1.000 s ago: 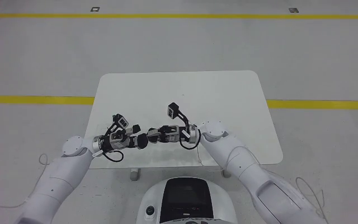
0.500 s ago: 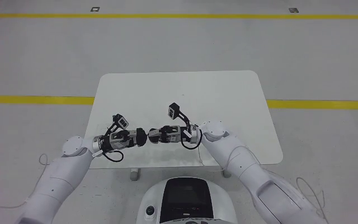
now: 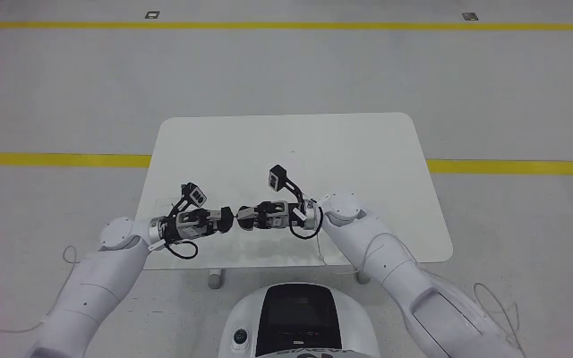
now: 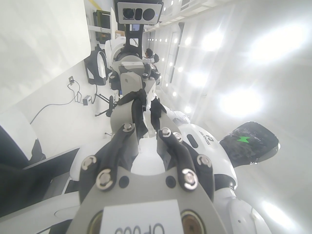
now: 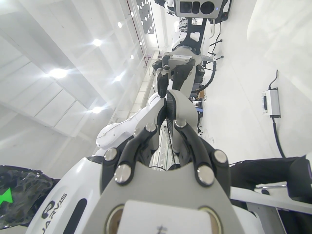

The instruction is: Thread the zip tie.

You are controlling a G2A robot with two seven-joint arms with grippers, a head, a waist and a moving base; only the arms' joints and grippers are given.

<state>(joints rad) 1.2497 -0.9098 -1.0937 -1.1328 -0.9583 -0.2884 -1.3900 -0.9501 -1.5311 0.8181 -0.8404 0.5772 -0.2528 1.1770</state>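
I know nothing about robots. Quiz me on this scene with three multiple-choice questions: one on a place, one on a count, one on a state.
1. Where do the left pincer and right pincer meet?
A) over the near part of the table
B) over its far corner
C) over bare floor
2. How many yellow lines cross the floor?
A) one
B) two
C) four
3. The right pincer's fingers are:
A) spread wide
B) pressed together
C) pointing straight down

Answers:
1 A: the top view shows them facing each other above the robot's side of the table.
2 B: one runs beyond the table, one passes behind it.
3 B: the right wrist view shows no gap between them.
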